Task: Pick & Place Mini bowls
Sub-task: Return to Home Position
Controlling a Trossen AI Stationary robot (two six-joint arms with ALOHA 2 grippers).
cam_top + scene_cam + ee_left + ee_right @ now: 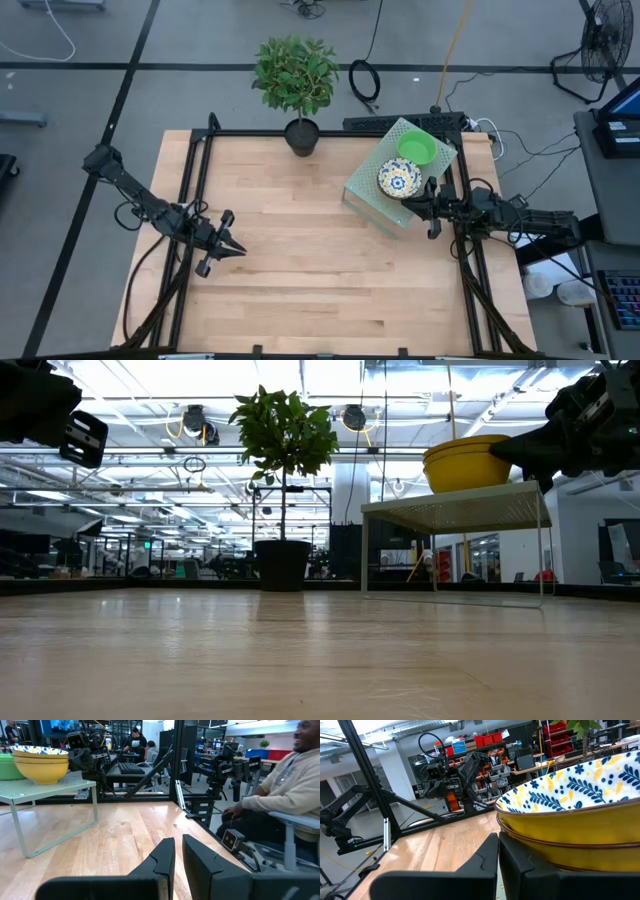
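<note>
Right gripper (498, 845): my fingers nearly together, holding nothing, just beside the patterned bowls (400, 180).
Patterned bowls: glossy round stack, yellow outside, on perforated shelf (372, 195).
Green bowls (417, 147): alongside.
Left gripper (178, 850): closed, empty.

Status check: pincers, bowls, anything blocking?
Left pincer shut, empty, far from shelf. Right pincer shut, empty, beside it. Patterned bowls, green bowls stacked on shelf. Nothing blocking.

- From above, the white patterned bowls (400, 180) and green bowls (417, 148) show only their top pieces; the count beneath cannot be told.
- At table level, the right arm (590, 420) covers one edge of the white patterned bowls, and the green bowls sit hidden behind them.
- Left wrist view: a seated person (285, 785) is cut off at the edge, as are the green bowls.
</note>
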